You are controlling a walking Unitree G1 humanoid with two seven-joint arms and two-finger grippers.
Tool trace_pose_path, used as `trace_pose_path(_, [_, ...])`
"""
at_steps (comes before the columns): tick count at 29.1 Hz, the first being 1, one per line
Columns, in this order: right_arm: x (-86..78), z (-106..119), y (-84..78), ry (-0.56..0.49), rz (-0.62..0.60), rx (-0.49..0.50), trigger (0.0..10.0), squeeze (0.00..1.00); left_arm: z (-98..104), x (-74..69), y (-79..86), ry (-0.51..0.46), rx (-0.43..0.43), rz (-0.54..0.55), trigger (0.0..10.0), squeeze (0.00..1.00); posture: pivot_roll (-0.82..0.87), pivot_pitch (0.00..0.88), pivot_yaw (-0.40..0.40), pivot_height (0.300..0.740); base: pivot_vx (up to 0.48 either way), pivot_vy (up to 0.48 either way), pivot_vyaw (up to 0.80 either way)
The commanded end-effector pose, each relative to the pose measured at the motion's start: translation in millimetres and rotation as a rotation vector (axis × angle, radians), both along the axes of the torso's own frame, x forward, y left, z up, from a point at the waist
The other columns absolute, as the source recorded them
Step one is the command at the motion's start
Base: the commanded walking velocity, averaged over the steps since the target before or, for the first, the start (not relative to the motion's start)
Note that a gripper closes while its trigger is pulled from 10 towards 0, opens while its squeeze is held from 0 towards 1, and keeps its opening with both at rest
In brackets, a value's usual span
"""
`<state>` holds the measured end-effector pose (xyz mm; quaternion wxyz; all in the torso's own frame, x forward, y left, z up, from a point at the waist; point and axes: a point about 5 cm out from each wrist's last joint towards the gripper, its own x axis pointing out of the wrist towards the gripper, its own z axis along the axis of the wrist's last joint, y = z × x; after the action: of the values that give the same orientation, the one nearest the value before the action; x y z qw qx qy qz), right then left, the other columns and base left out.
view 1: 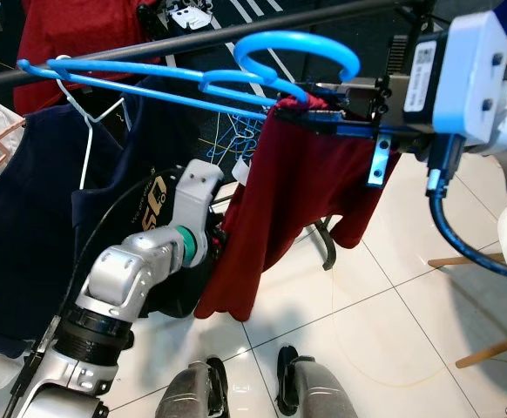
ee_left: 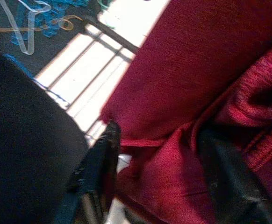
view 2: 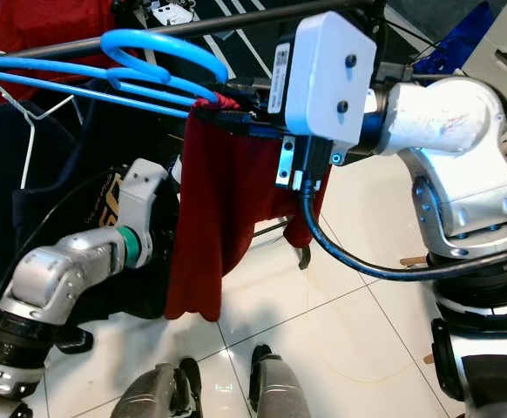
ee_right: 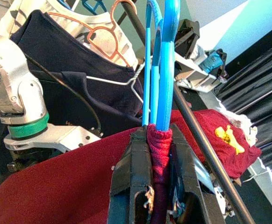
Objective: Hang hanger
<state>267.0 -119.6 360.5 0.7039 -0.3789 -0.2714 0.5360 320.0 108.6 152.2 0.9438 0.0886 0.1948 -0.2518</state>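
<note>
Right tool, raised at about two o'clock in the head views, is clamped on the neck of the blue hanger, its fingers pinching the dark red garment draped there. That hanger's hook sits just beside the black rail, at roughly twelve o'clock; contact cannot be confirmed. Left tool, at nine o'clock and lower, stands spread wide, pressed into the red cloth's folds without gripping it. A navy shirt hangs alongside on a white hanger, above the tiled floor.
</note>
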Motion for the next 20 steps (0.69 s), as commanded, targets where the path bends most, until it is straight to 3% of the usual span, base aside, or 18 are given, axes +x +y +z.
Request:
trace_pose_path(1, [-7.8,11,2.4,-0.054,0.028,0.024,10.0,0.0,-7,0.0,2.7,-0.004,0.051,0.025,0.0,0.0,-0.19,0.133,0.083,0.74,0.0,0.0,0.0])
trace_pose_path(2, [-7.5,11,2.1,-0.052,0.024,0.024,10.0,0.0,0,5.6,6.6,-0.056,0.065,0.075,0.0,0.0,-0.18,0.133,0.084,0.74,0.0,0.0,0.0])
trace_pose_path(5, [-7.2,11,1.9,-0.051,0.021,0.024,10.0,0.0,5,9.2,9.2,-0.09,0.071,0.109,0.0,0.0,-0.18,0.133,0.084,0.74,0.0,0.0,0.0])
trace_pose_path(8, [-6.1,10,0.5,-0.046,0.006,0.024,10.0,0.0,31,18.5,23.2,-0.248,0.083,0.22,0.0,0.0,-0.18,0.133,0.087,0.74,0.0,0.0,0.0])
trace_pose_path(9, [-6.1,10,0.5,-0.046,0.006,0.024,10.0,0.0,31,18.5,23.2,-0.248,0.083,0.22,0.0,0.0,-0.18,0.133,0.087,0.74,0.0,0.0,0.0])
trace_pose_path(12, [-4.4,7,-3.4,-0.037,-0.018,0.015,10.0,0.0,57,20.0,37.3,-0.409,0.074,0.299,0.0,0.0,-0.18,0.135,0.087,0.74,0.0,0.0,0.0])
trace_pose_path(16, [-4.0,6,-4.5,-0.034,-0.024,0.012,10.0,0.0,63,19.7,41.4,-0.439,0.07,0.322,0.0,0.0,-0.18,0.135,0.087,0.74,0.0,0.0,0.0])
trace_pose_path(20, [-1.7,1,-12.6,-0.027,-0.059,-0.005,10.0,0.0,77,16.4,56.6,-0.521,0.071,0.36,0.0,0.0,-0.17,0.137,0.087,0.74,0.0,0.0,0.0])
